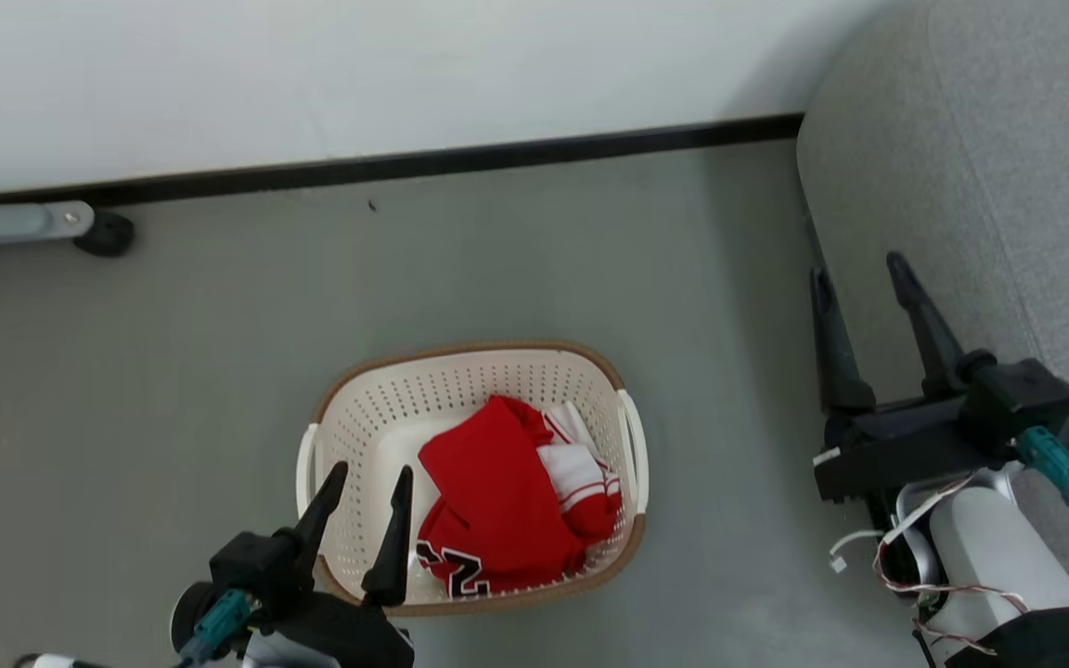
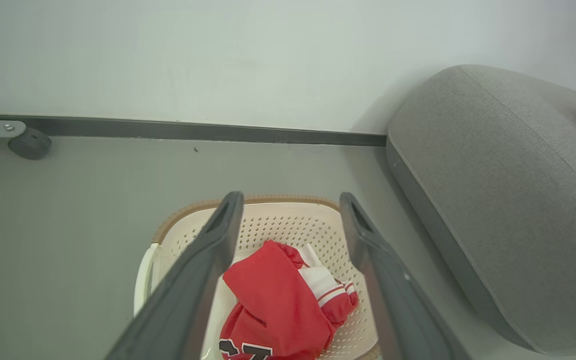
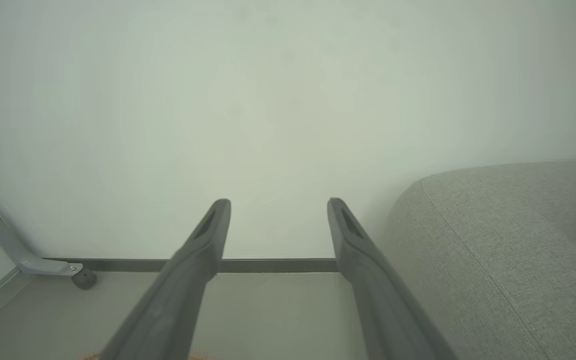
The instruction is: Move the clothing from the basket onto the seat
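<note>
The red clothing [image 1: 507, 492] is bunched in the basket [image 1: 460, 357], on the floor [image 1: 173, 371] near the grey seat [image 1: 989, 139]. Both the left gripper [image 1: 371, 468] and right gripper [image 1: 857, 264] are held with jaws apart, nothing gripped. If the basket wall is snagged, the basket could be tipped.

left pincer [image 1: 372, 469] and right pincer [image 1: 857, 266] black with long tapered fingers [image 1: 924, 320], teal connectors [image 1: 1049, 459], silver forearm [image 1: 998, 547], red-white wires [image 1: 906, 559]

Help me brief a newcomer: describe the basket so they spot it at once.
Look at the grey floor below the white wall, left of the grey seat. There stands the basket: unlike its plain grey neighbours, it is cream, perforated, brown-rimmed, and holds red clothing.
</note>
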Controlling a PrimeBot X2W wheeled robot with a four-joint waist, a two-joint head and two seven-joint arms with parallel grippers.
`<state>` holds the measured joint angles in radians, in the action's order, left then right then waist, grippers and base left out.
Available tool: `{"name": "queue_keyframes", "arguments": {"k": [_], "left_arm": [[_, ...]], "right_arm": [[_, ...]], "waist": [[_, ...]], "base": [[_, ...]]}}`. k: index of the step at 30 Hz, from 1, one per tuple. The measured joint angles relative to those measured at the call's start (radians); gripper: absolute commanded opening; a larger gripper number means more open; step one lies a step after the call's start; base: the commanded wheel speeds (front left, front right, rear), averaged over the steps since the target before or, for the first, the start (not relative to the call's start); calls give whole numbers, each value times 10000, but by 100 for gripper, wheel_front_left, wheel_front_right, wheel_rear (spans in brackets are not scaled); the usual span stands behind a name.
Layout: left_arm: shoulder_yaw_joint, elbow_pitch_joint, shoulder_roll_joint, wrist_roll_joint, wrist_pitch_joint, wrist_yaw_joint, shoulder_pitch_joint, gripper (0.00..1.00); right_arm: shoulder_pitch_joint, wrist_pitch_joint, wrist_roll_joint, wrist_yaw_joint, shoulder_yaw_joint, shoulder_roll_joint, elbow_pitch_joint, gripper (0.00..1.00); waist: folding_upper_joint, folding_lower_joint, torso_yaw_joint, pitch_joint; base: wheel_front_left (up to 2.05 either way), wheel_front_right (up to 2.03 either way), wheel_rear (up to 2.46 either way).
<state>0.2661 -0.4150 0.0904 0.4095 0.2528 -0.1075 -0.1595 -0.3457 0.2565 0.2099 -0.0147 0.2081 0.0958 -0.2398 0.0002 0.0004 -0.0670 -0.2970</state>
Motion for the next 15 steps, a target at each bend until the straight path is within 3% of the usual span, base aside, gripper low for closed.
{"name": "queue_keyframes", "arguments": {"k": [15], "left_arm": [[575,-1174,349,-140,-376,-163,-2668,100]], "right_arm": [[-885,2,-301,-305,-199,84,1501,100]], "waist": [[1,-2,-595,-2194]], "base": [[0,0,0]]}}
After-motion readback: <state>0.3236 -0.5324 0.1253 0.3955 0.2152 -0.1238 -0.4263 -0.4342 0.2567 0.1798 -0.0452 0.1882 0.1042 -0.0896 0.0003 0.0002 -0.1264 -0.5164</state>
